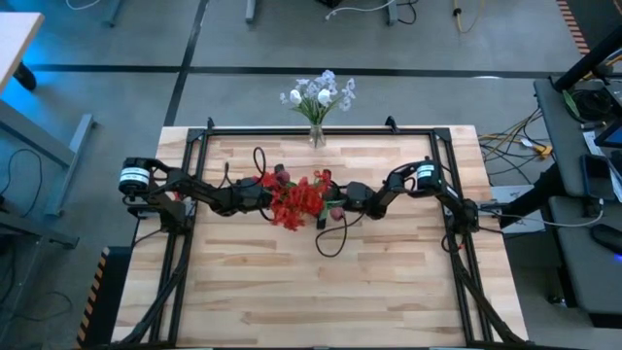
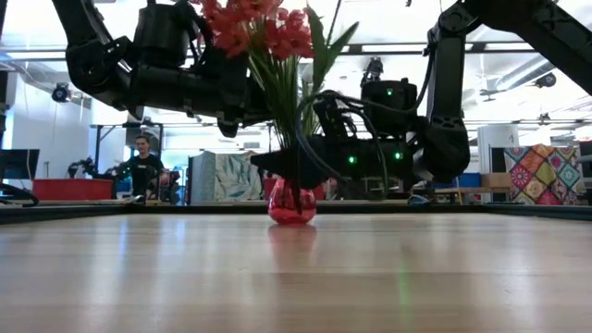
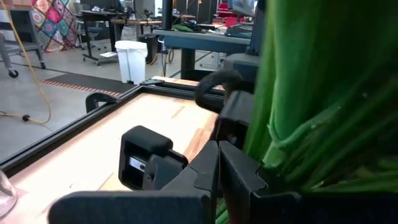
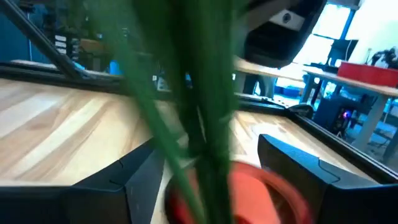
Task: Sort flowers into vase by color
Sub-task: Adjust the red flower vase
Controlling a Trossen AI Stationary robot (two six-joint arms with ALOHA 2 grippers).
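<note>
Red flowers (image 1: 296, 199) stand upright on green stems (image 2: 291, 102) in a small red vase (image 2: 291, 205) on the table's middle. Dark pink buds (image 1: 281, 173) show beside them. My left gripper (image 1: 264, 196) comes from the table's left and is shut at the stems. My right gripper (image 1: 335, 202) comes from the right, low at the vase's neck. White and pale-blue flowers (image 1: 319, 93) stand in a clear vase (image 1: 317, 136) at the far edge. My left gripper is shut on the red flowers' green stems (image 3: 292, 177), reaching in level from the table's left, well above the vase; its own fingers (image 3: 242, 180) hide the exact place. The stems stand upright with their lower ends in the red vase. My right gripper has the red vase's neck (image 4: 249, 186) between its two fingers (image 4: 140, 177), level from the table's right. The vase stands upright with its base on the table.
A black frame (image 1: 194, 146) runs round the wooden table top. Cables loop beside both grippers (image 1: 330, 238). Bare wood lies toward the near edge (image 1: 311, 301). A person (image 2: 141, 162) sits far off in the room behind.
</note>
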